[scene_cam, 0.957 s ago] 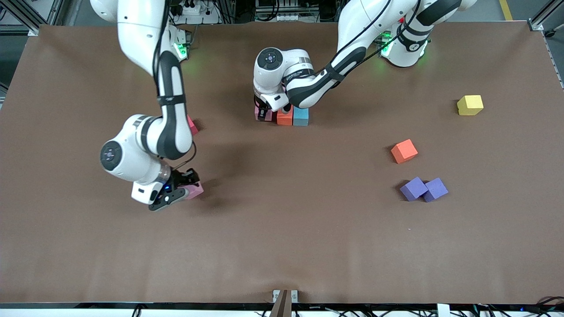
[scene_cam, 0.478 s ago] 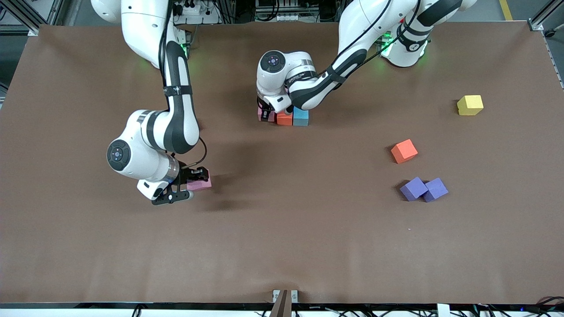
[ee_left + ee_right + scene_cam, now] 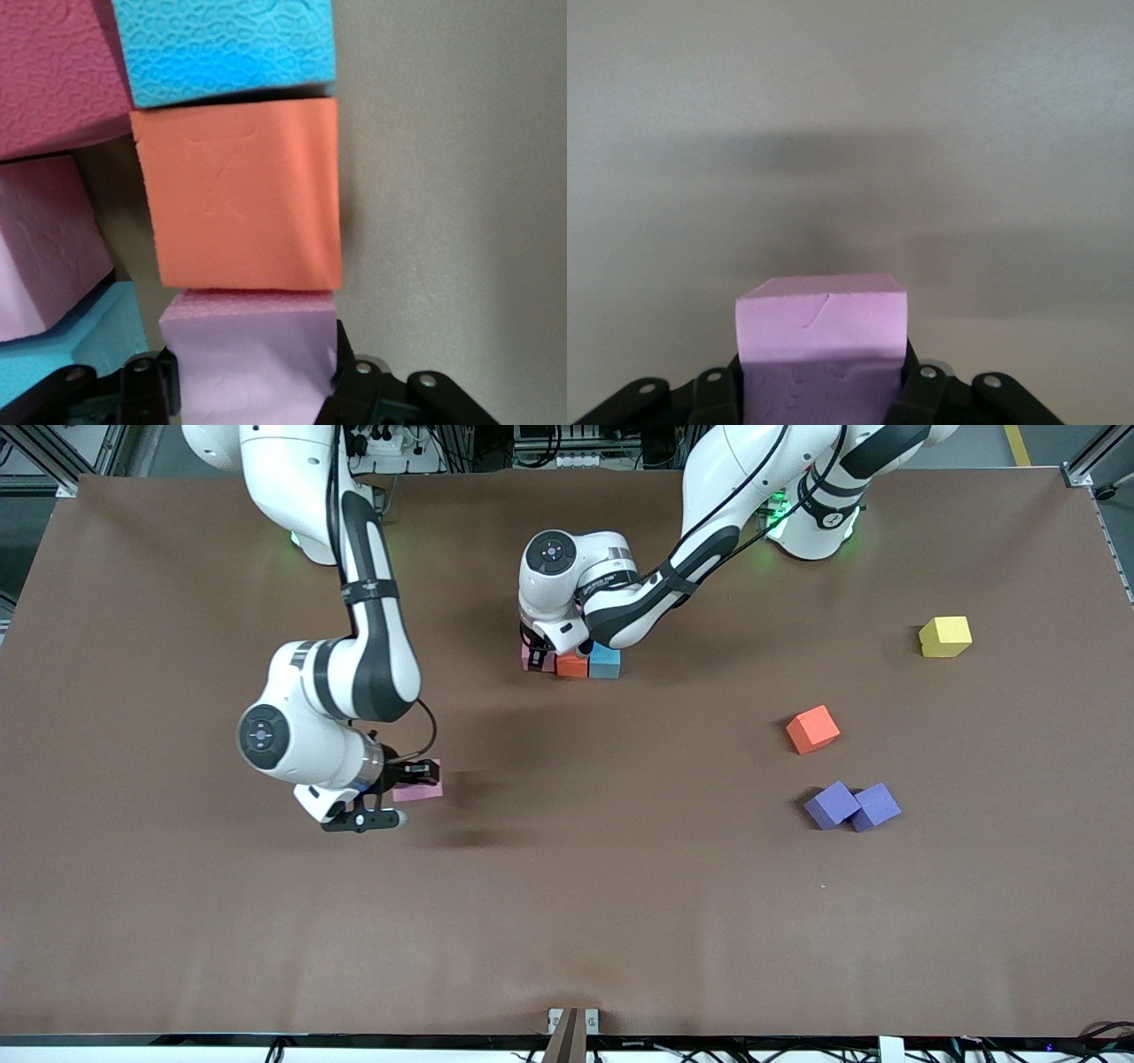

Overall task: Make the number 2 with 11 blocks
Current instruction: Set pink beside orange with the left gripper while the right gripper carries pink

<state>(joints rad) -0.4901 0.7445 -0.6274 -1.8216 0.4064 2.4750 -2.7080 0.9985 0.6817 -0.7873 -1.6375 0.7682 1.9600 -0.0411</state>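
My left gripper (image 3: 538, 654) is shut on a pink block (image 3: 248, 350) that stands against an orange block (image 3: 239, 195) in a cluster near the robots' side of the table. In the front view the row reads pink block (image 3: 534, 659), orange block (image 3: 571, 666), light blue block (image 3: 605, 661). The left wrist view also shows a light blue block (image 3: 226, 44), a red one (image 3: 53, 75), another pink one (image 3: 40, 243) and a second light blue one (image 3: 84, 345). My right gripper (image 3: 409, 784) is shut on a pink block (image 3: 420, 782) above bare table; its wrist view shows that block (image 3: 821, 332) between the fingers (image 3: 718, 394).
Toward the left arm's end of the table lie a loose yellow block (image 3: 945, 636), an orange block (image 3: 812, 729) and two touching purple cubes (image 3: 831, 804), (image 3: 876, 806). The brown table (image 3: 620, 886) is bare between the cluster and the front camera.
The right arm has carried its pink block toward the middle of the table. The left gripper has shifted slightly at the cluster, still holding its pink block.
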